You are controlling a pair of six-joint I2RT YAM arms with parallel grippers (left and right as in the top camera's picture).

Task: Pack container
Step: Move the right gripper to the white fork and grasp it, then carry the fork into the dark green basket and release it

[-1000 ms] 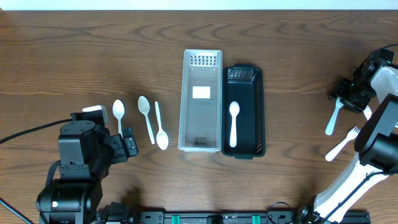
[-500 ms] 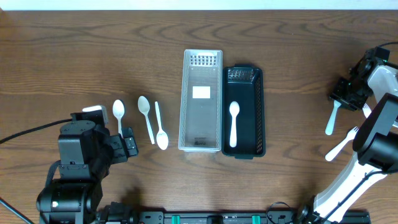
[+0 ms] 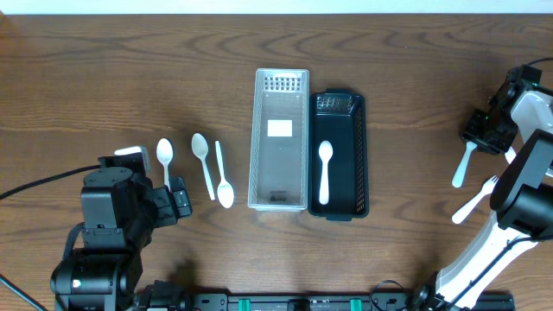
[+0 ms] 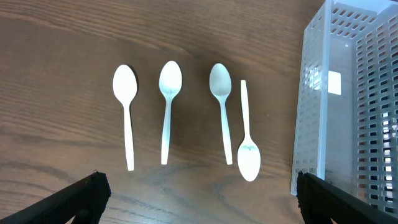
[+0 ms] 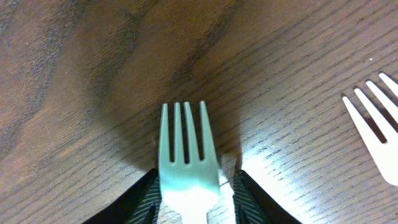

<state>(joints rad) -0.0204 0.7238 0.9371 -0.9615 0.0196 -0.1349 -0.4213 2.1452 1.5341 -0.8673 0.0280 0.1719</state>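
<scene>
Where the right wrist view looked down on the table (image 5: 74, 74), you had these items on record.

Item 1: white fork (image 5: 184, 149), not yet pinched, its neck between the 2 closing fingers (image 5: 138, 200) of your right gripper (image 5: 194, 198). The tines pointed up the frame, out past the fingertips, and the long axis ran along the gripper's own line. From overhead, its handle (image 3: 460, 168) ran from the gripper toward the near edge, leaning slightly left, at the far right of the table. Whether it touched the wood could not be told.

Item 2: second fork (image 3: 476, 199), loose just beside the first, lying diagonally with its tines up and to the right.

Item 3: black container (image 3: 361, 155), long axis far to near, at table centre and well apart from the first fork. It had 1 spoon (image 3: 325, 169) inside, bowl toward the far end.

Item 4: clear basket (image 3: 257, 138), parallel, right beside the container on its left.

Item 5: 4 loose spoons (image 4: 168, 109) in a row left of the basket, 3 with bowls far and 1 with its bowl near.

Item 6: your left gripper (image 4: 202, 186), fingers spread wide and holding nothing, near those spoons.
</scene>
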